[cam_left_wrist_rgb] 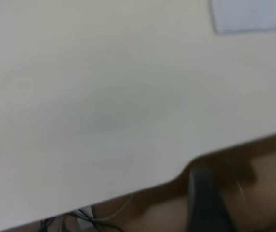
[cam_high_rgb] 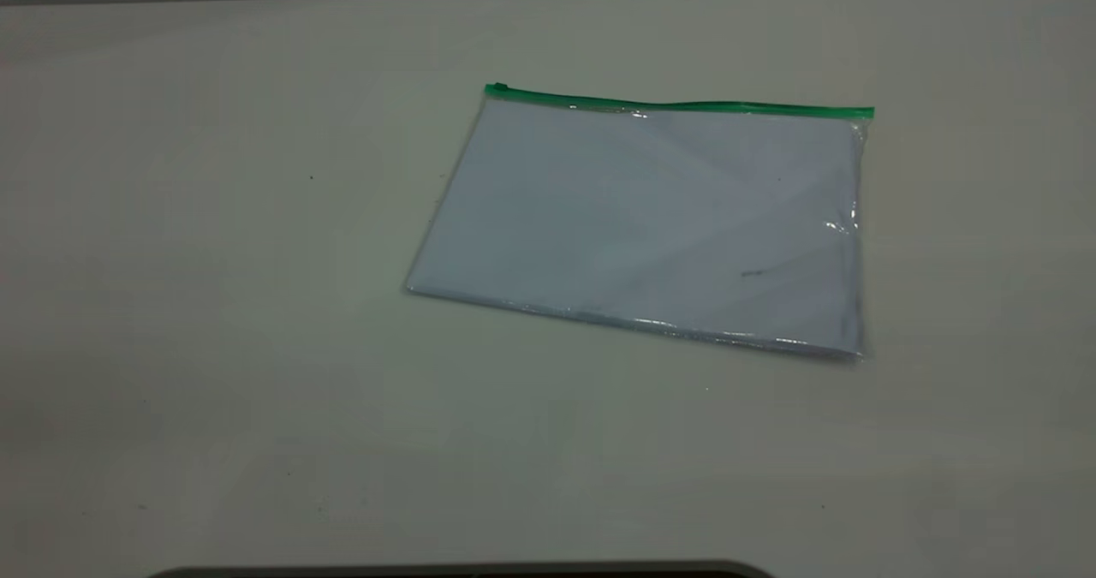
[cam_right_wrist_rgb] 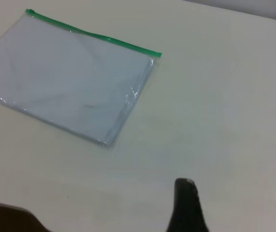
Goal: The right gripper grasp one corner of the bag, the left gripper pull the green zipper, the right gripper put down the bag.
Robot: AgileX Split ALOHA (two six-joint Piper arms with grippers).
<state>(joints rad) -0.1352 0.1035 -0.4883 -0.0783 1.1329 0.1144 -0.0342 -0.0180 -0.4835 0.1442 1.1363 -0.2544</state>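
The bag lies flat on the white table, right of centre, clear and pale bluish with a wrinkled shiny margin. The green zipper runs along its far long edge, and the slider tab sits at the left end. No gripper appears in the exterior view. In the right wrist view the bag and the zipper lie well away from my right gripper, a black tapered tip over bare table. My left gripper is a dark blur past the table's edge, far from the bag's corner.
Bare tabletop surrounds the bag on all sides. The table's rounded corner shows in the right wrist view. Beyond the table edge, the left wrist view shows brown floor and some cables. A dark strip borders the table's near edge.
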